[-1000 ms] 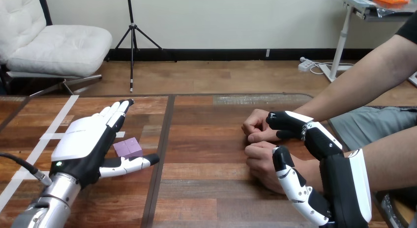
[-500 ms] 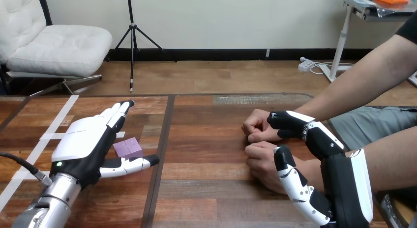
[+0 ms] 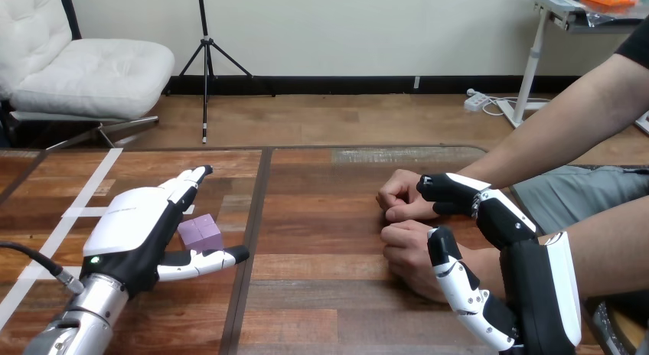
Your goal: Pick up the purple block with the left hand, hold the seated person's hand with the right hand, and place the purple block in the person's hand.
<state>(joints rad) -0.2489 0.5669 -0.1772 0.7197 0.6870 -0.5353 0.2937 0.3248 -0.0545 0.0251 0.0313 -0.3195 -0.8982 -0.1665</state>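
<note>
The purple block (image 3: 200, 232) lies on the wooden table (image 3: 321, 217) left of centre. My left hand (image 3: 130, 226) hovers over it, open, with the straight fingers past the block's far left side and the thumb along its near side. The block sits in that gap, and I cannot tell whether it is touched. At the right, the person's two hands rest as fists on the table. My right hand (image 3: 528, 282) arches over both fists, thumb over the nearer one and fingers over the wrist of the farther one (image 3: 396, 198).
White tape strips (image 3: 73, 213) cross the table at the left. A dark seam (image 3: 256, 217) splits the tabletop down the middle. Bare wood lies between the block and the person's hands. The person's forearms come in from the right edge.
My left hand has dipped and tilted a little, bringing its fingers lower beside the block. The block, my right hand and the person's fists have stayed put.
</note>
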